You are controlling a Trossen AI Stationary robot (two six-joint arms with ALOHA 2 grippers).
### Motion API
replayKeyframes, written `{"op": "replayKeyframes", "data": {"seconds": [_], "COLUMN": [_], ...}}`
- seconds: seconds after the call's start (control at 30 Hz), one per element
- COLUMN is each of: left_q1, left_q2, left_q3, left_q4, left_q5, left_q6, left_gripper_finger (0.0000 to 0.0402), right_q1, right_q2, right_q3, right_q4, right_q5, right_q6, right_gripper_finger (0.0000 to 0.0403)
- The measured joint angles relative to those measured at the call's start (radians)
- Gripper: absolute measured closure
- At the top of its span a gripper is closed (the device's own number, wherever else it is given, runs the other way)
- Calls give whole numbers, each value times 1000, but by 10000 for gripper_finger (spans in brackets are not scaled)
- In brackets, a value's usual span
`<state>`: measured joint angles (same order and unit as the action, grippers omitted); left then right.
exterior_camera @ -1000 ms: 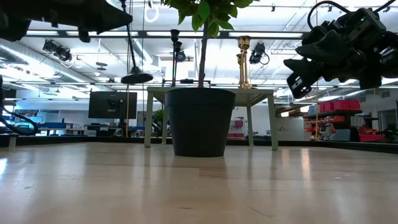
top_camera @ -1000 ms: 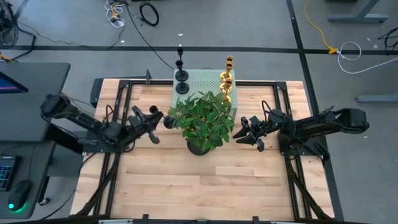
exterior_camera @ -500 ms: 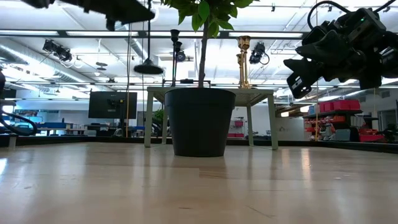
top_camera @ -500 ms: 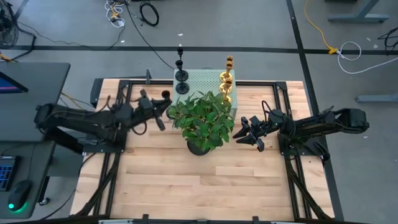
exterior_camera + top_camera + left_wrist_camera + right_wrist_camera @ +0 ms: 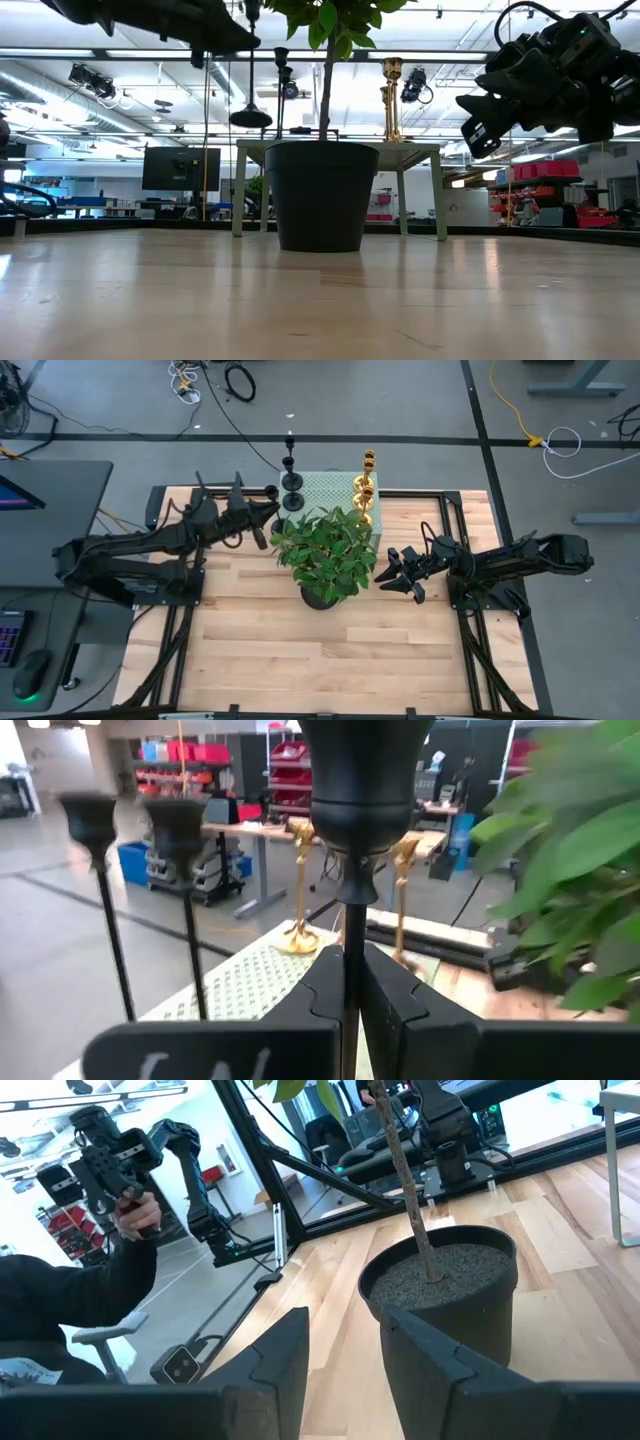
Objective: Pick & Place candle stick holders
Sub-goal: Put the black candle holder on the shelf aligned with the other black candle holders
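Held black candlestick [image 5: 352,840] — base hidden below fingers; plant [image 5: 570,890] blurred, cut by frame edge.

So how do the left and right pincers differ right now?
The left pincer is shut on the stem of a matte black candlestick; the right pincer is open and empty. The left is by the white perforated stand; the right hangs to the right of the black plant pot. Both are above the wooden table.
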<state>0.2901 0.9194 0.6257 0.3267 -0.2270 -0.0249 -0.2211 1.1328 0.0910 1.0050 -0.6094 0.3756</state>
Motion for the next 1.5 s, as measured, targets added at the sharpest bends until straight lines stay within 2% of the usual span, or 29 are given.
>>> {"op": "replayKeyframes", "data": {"seconds": [0.13,0.27,0.43,0.77,1.07,1.5], "left_q1": [60,99,131,150,191,190], "left_q2": [33,80,130,262,279,279], "left_q3": [1,3,58,141,143,143], "left_q4": [11,18,26,12,14,13], "left_q5": [72,100,157,190,216,276], "left_q6": [-19,-21,-19,-5,-9,-16], "left_gripper_finger": [388,388,388,388,388,376], "right_q1": [0,0,0,0,0,0], "right_q2": [0,0,0,0,0,0], "right_q3": [0,0,0,0,0,0], "right_q4": [1,1,0,-7,-20,-21], "right_q5": [3,15,18,18,18,29], "right_q6": [0,0,0,0,-1,-18], "right_gripper_finger": [278,278,278,278,278,278]}}
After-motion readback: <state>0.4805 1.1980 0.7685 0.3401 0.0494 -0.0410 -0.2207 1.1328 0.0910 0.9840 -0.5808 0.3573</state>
